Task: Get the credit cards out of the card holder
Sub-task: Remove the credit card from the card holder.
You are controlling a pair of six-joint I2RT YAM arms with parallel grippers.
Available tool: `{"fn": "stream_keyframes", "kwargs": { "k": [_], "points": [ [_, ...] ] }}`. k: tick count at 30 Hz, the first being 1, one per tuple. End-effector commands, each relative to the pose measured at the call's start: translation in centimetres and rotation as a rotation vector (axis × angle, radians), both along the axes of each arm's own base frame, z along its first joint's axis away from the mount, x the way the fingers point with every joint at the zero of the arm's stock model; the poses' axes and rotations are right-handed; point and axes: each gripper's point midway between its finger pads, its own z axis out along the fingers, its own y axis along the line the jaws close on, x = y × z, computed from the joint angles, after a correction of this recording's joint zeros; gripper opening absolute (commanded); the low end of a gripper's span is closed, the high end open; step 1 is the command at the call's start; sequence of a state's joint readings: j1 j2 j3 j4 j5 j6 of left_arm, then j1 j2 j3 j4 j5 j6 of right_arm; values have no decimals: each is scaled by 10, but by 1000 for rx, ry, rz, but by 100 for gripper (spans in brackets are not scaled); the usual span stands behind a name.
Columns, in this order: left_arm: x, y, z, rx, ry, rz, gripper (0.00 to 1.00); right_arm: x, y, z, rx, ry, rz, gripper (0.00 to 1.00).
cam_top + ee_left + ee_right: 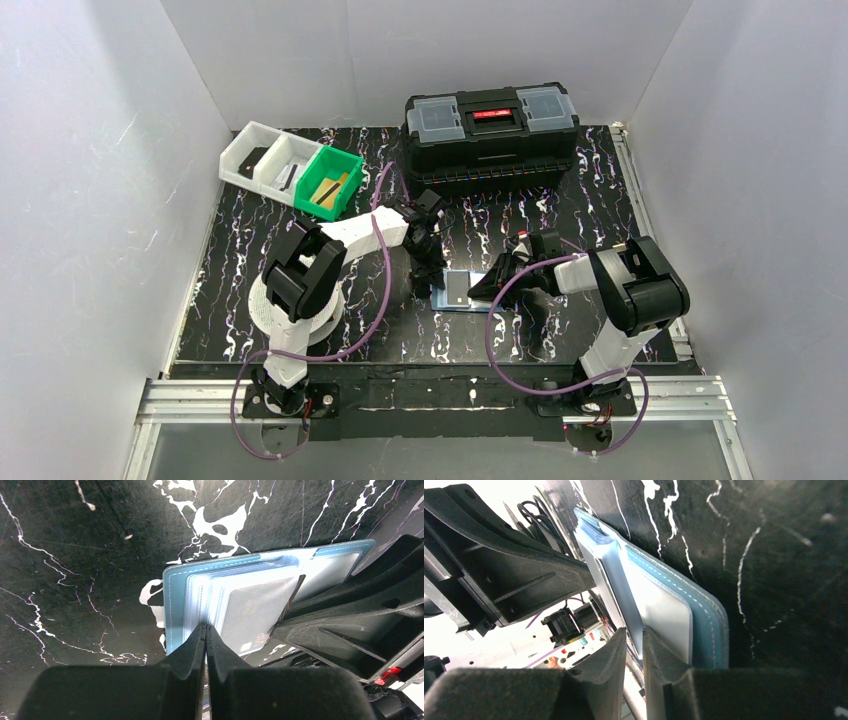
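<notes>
The blue card holder (458,290) lies open on the black marbled table, its clear sleeves fanned out. In the left wrist view the card holder (175,600) shows a pale card (250,615) with faint marks inside a sleeve. My left gripper (206,627) is shut on the sleeve edges at the holder's left side (430,278). My right gripper (635,639) is at the holder's right side (487,287). Its jaws stand narrowly apart around one thin lifted sleeve of the holder (709,625). I cannot tell whether a card is in that sleeve.
A large black toolbox (492,135) stands at the back. A green bin (330,183) and white bins (262,155) stand at the back left. White walls close in the table on three sides.
</notes>
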State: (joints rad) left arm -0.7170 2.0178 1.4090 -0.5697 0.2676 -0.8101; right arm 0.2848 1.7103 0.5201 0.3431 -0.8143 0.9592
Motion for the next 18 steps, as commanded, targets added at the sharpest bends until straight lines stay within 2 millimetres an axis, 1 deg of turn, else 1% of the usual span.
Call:
{"fn": "stream_keyframes", "kwargs": {
  "k": [1, 5, 10, 12, 18],
  "points": [
    [-27, 57, -66, 295, 80, -32, 0, 2, 4, -1, 3, -4, 9, 23],
    [-27, 57, -66, 296, 80, -34, 0, 2, 4, 0, 1, -7, 7, 21],
    [-26, 58, -67, 305, 81, -32, 0, 0, 0, -1, -30, -24, 4, 6],
    [-26, 58, -68, 308, 82, -33, 0, 0, -2, -1, -47, -31, 3, 2],
    [-26, 62, -69, 317, 82, -33, 0, -2, -6, -2, -83, -45, -3, 1]
  ]
}}
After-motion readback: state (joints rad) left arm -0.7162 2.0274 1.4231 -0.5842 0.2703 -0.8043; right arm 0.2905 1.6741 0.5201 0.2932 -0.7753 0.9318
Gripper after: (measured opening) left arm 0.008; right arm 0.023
